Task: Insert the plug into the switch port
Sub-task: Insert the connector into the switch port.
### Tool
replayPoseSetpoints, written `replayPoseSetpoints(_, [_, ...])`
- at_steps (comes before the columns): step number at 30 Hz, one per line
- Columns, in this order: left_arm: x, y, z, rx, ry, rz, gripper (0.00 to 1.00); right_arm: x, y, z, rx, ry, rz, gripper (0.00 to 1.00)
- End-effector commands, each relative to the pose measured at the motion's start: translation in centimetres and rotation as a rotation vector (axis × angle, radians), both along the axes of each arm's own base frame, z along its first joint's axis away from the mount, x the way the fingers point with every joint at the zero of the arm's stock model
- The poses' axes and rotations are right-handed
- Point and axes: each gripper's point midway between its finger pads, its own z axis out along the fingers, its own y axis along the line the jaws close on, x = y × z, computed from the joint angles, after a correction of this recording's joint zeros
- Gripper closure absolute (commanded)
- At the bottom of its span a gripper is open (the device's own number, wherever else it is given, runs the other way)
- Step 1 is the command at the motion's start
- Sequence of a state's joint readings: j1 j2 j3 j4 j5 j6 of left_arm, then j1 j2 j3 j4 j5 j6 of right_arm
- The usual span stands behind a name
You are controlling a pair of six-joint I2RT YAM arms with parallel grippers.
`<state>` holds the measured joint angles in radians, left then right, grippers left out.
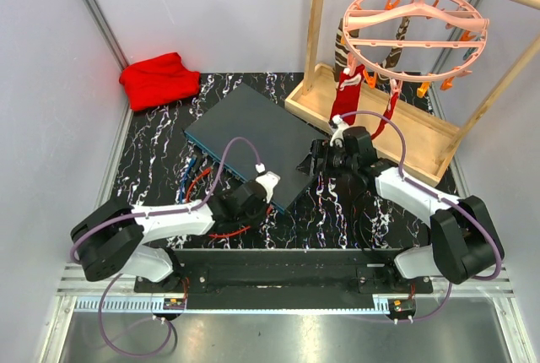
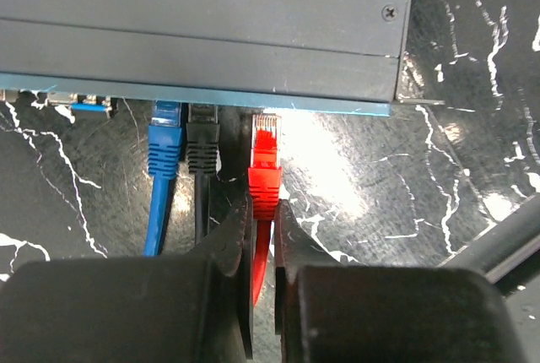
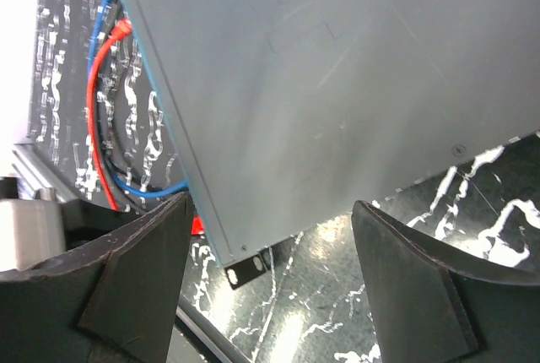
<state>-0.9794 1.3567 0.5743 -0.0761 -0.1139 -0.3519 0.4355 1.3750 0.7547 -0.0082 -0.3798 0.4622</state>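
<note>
Left gripper [image 2: 263, 228], pinching the red plug [image 2: 265, 148] just short of the switch [image 2: 202, 34], could jam it crooked and shove the switch, since the wide-open right gripper [image 3: 270, 211] braces nothing.

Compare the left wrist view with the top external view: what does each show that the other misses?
Left wrist only: the red plug, its clear tip showing just short of the teal front edge of the switch, beside a blue plug and a black plug already in ports. The left gripper clamps the red cable behind that plug.
Top external only: the right gripper, open at the switch's right-hand corner, plus the wooden rack, pink hanger and red cloth.
Both: the switch, the left gripper and the cables at the front edge.
</note>
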Motion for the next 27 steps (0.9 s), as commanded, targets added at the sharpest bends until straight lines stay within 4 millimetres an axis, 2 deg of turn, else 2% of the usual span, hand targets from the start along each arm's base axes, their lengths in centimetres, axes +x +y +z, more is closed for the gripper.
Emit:
replayPoseSetpoints(1, [1.5, -1.8, 1.6, -0.021, -0.078, -0.029, 1.0, 0.7, 0.6, 1.3, 0.07, -0.042, 0.009, 0.16])
replayPoseSetpoints(13, [2.4, -2.6, 1.7, 0.024, -0.116, -0.047, 1.0, 0.7, -0.1, 1.2, 0.103, -0.037, -0.006, 0.16])
replayPoseSetpoints(20, [2.8, -2.0, 1.3, 0.046, -0.125, 0.0, 1.0, 0.5, -0.2, 1.2, 0.11, -0.039, -0.006, 0.16])
replayPoseSetpoints(27, [3.5, -1.6, 2.8, 0.002, -0.176, 0.056, 1.0, 0.2, -0.5, 0.9, 0.113, -0.034, -0.011, 0.16])
